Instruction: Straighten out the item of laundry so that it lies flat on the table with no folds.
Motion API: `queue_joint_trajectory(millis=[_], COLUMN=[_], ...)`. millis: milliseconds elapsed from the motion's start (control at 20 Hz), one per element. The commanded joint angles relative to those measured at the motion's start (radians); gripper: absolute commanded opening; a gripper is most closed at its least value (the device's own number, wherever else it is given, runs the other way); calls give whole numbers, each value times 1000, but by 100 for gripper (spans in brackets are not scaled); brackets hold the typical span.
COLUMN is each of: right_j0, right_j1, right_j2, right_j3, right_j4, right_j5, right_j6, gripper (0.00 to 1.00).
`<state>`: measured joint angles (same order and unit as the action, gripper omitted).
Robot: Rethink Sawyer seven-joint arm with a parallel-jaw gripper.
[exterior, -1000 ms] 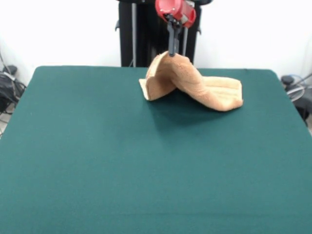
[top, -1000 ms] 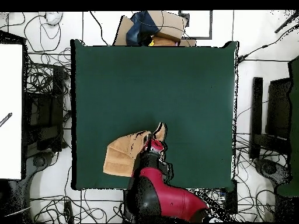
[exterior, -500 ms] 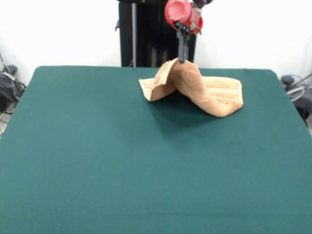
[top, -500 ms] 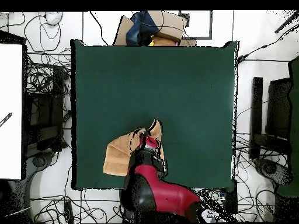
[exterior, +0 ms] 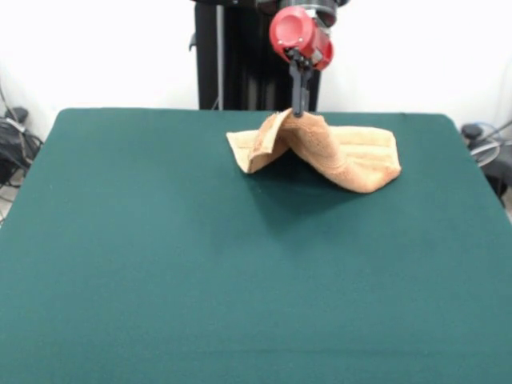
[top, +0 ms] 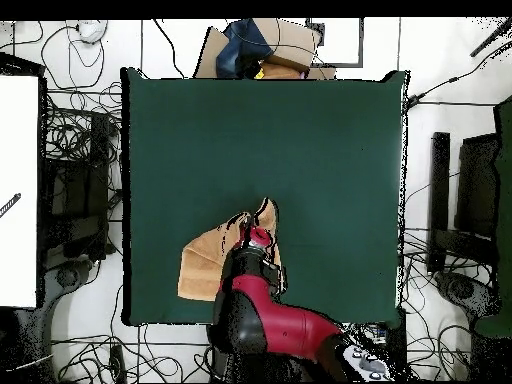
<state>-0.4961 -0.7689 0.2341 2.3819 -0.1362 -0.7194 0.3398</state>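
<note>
Lowered since 0.5 s ago: towel (exterior: 336, 152) peak, pinched in gripper (exterior: 300, 113). Fold should be dragged outward w/ slow pull, kept low over table (exterior: 160, 264).

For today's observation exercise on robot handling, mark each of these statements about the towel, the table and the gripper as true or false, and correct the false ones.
1. The towel lies fully flat on the table. False: part of it is lifted into a peak, and the rest is folded.
2. The gripper is at the top of the raised peak of the towel. True.
3. The towel sits in the middle of the table. False: in the front view it is close to the far edge, to the right of centre.
4. The table top is dark green. True.
5. A second towel lies on the table. False: only one towel is there.
</note>
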Motion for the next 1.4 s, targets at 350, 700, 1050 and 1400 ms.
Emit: queue_joint_trajectory(millis=[350, 700, 1050, 1400], right_j0=[30, 15, 4, 0], right_j1=[97, 119, 148, 162], right_j2=[33, 43, 61, 65], right_j3=[-157, -180, -215, -227], right_j4=[45, 22, -1, -14], right_j5=[-107, -112, -116, -155], right_j6=[409, 407, 413, 421], gripper=[0, 0, 0, 0])
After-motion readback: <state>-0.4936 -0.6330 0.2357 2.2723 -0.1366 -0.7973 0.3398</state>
